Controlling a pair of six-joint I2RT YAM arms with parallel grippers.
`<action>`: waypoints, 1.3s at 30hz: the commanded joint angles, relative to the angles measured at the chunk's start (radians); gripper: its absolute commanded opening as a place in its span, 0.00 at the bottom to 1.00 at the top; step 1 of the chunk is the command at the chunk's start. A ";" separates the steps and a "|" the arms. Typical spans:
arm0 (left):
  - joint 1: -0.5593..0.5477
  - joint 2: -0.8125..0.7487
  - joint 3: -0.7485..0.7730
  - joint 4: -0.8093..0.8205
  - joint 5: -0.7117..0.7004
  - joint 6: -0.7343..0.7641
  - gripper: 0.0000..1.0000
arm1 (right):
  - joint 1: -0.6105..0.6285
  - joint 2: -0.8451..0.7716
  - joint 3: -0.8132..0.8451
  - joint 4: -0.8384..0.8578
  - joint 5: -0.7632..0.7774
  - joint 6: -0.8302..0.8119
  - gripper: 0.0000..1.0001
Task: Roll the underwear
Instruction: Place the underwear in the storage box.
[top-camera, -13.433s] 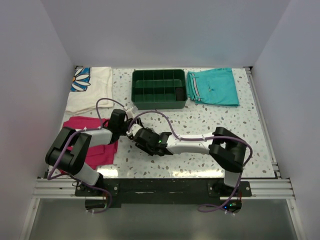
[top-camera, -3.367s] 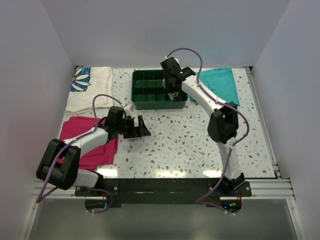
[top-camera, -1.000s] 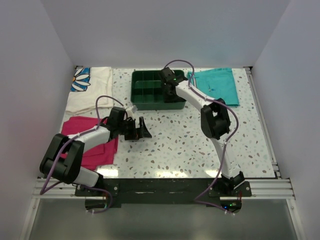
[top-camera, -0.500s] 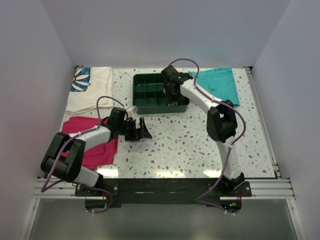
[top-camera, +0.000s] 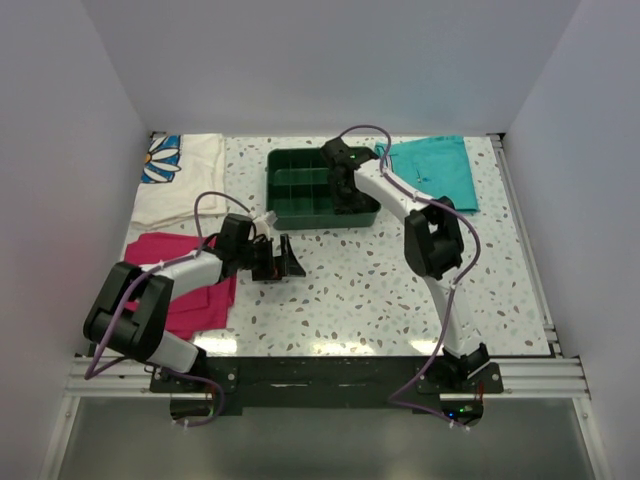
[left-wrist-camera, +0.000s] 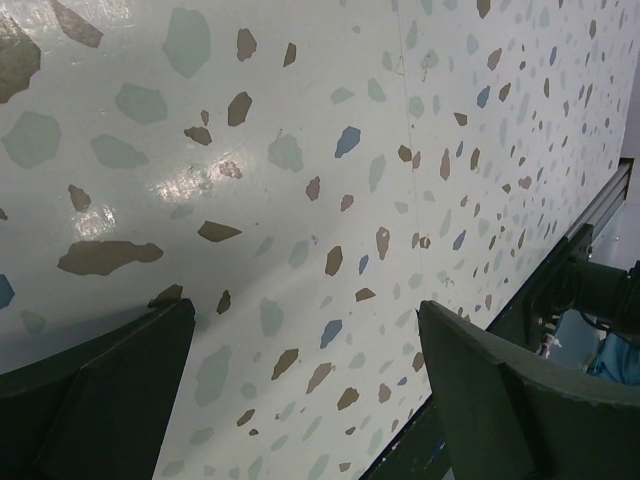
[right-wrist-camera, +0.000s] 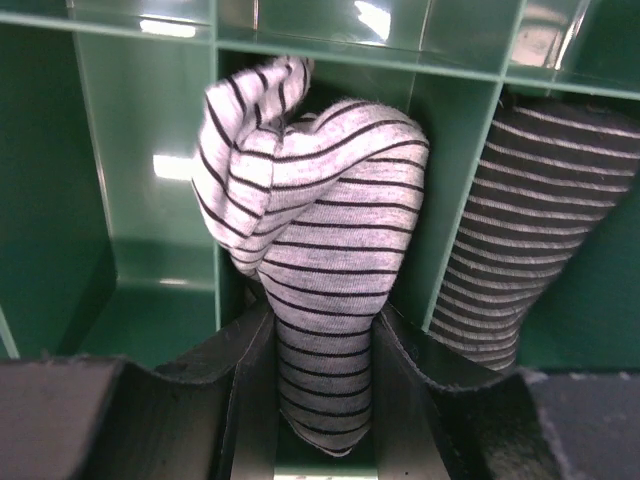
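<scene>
The underwear (right-wrist-camera: 320, 230), a rolled bundle of grey cloth with thin dark stripes, is pinched between my right gripper's (right-wrist-camera: 322, 350) fingers. Its upper end sticks up into a middle compartment of the green tray (right-wrist-camera: 150, 180). In the top view the right gripper (top-camera: 346, 193) reaches down into the tray (top-camera: 300, 158) near its right end and hides the bundle. My left gripper (top-camera: 286, 258) hovers low over the speckled table left of centre. It (left-wrist-camera: 310, 385) stands wide open with nothing between the fingers.
A darker striped roll (right-wrist-camera: 530, 230) fills the compartment to the right of the held one. Teal shorts (top-camera: 435, 172) lie at the back right. A magenta cloth (top-camera: 165, 255) and a white floral cloth (top-camera: 185, 175) lie at the left.
The right gripper has moved across the table to the tray with the bundle. The tray has shifted slightly right and turned. The left arm stays almost still, but its gripper has opened.
</scene>
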 joint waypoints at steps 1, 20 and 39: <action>-0.007 0.016 0.024 0.022 0.020 0.020 1.00 | -0.009 0.030 0.049 -0.117 -0.039 -0.002 0.00; -0.024 0.041 0.030 0.025 0.027 0.025 1.00 | -0.013 -0.005 0.009 -0.082 -0.068 -0.047 0.28; -0.036 0.053 0.038 0.015 0.020 0.029 1.00 | -0.015 -0.250 -0.143 0.124 0.021 -0.056 0.59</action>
